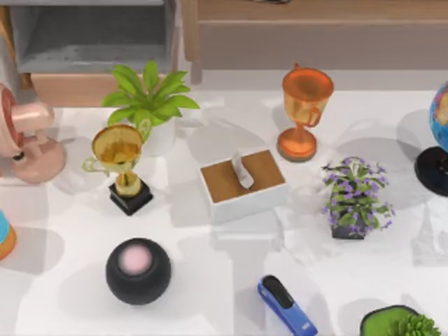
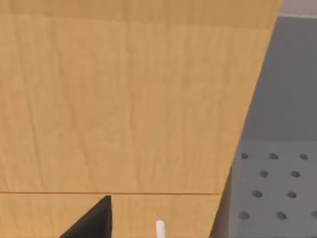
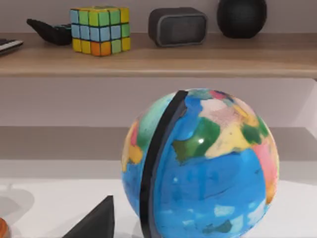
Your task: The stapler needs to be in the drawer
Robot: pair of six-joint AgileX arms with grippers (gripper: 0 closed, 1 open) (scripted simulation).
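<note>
The blue stapler [image 1: 285, 304] with a black top strip lies slantwise near the table's front edge, right of centre. The drawer [image 1: 70, 89] stands pulled out at the back left, showing its grey inside and pale tan front panel. Nothing touches the stapler. A black part of my left gripper [image 2: 91, 223] shows close against a pale wooden surface [image 2: 124, 99], with a grey perforated face beside it. A black part of my right gripper [image 3: 96, 220] shows close in front of the globe [image 3: 198, 168].
Between stapler and drawer stand a tissue box [image 1: 241, 183], a gold trophy [image 1: 120, 164], a potted plant [image 1: 150, 105] and a black sphere with a pink top [image 1: 138, 271]. An orange trophy [image 1: 302, 112], purple flowers [image 1: 355, 199] and the globe [image 1: 437, 136] are at the right.
</note>
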